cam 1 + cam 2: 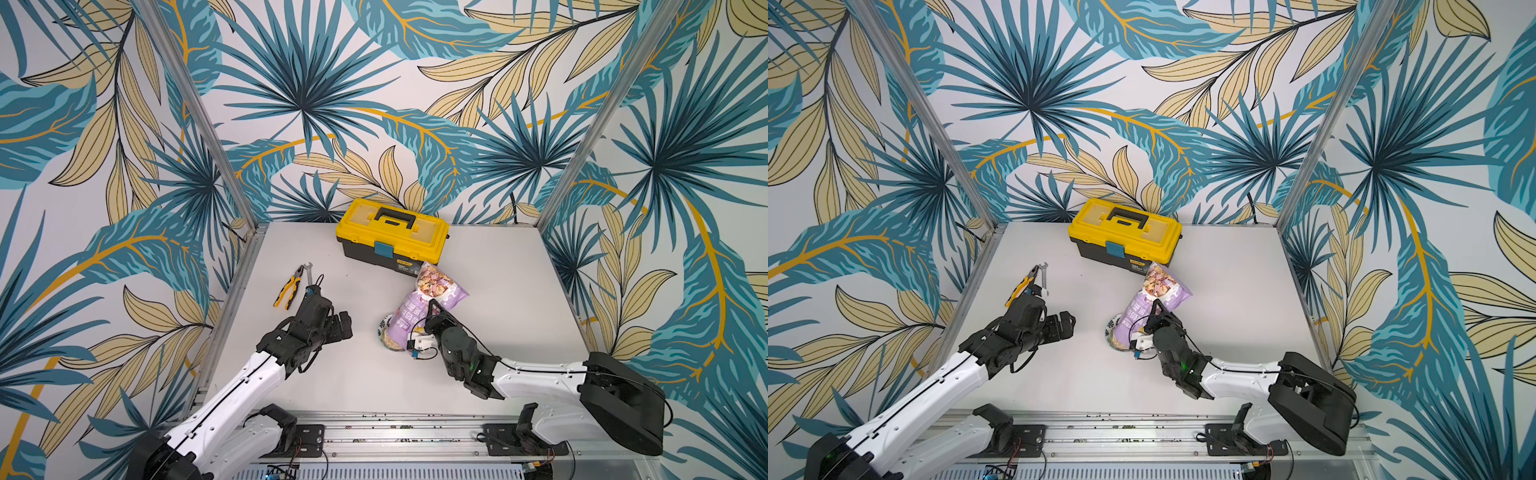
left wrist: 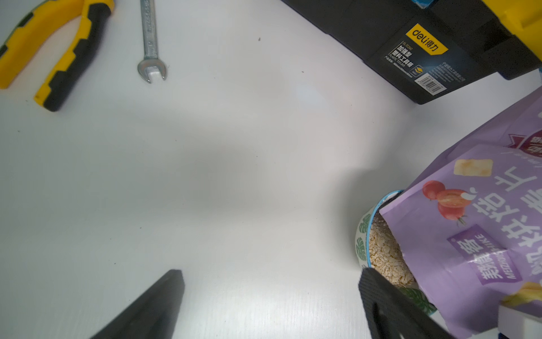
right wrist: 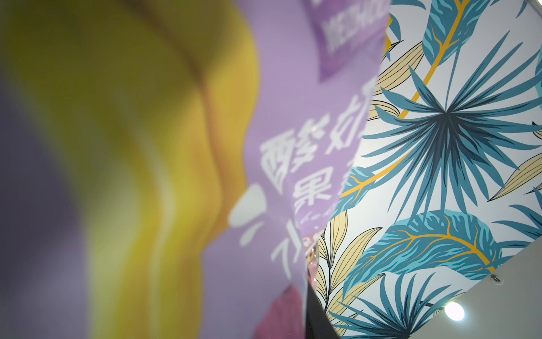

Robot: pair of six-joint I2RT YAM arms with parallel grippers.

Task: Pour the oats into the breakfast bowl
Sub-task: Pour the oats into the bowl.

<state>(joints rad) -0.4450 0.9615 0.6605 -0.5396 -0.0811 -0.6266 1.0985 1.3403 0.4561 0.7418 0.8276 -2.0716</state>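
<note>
Purple pouch (image 1: 424, 305) is what we spot first in both top views: tilted, mouth end down over the bowl (image 1: 383, 328), base end up & pointing twd the yellow toolbox (image 1: 390, 237) at the back of the worktop (image 1: 498, 299). We can't tell if pouch & toolbox touch. R claw (image 1: 431, 318) is clamped on the pouch nr its middle, from the robot's side. Bowl sits abt mid-worktop, mostly hidden under the pouch; we see only part of its rim & a patch of oats (image 1: 395, 344). L claw (image 1: 338, 326) hovers left of the bowl, apart from it, jaws spread wide, nothing btwn them. Pliers (image 1: 288, 289) & wrench (image 1: 308, 271) lie side by side beyond the L arm, well apart from the bowl.

L wrist view: both fingers (image 2: 158, 302) of the L claw stand far apart over bare worktop, gripping nothing. Bowl w/ green leaf print is nr one finger, beige oats heaped inside, pouch mouth edge right over them. Pliers, wrench & the toolbox's black base w/ label lie farther off.

R wrist view: blurred purple & yellow pouch print fills most of the frame, v close to the lens; leaf-print wall (image 3: 440, 132) beside it. We can't make out the R claw's jaws here.
</note>
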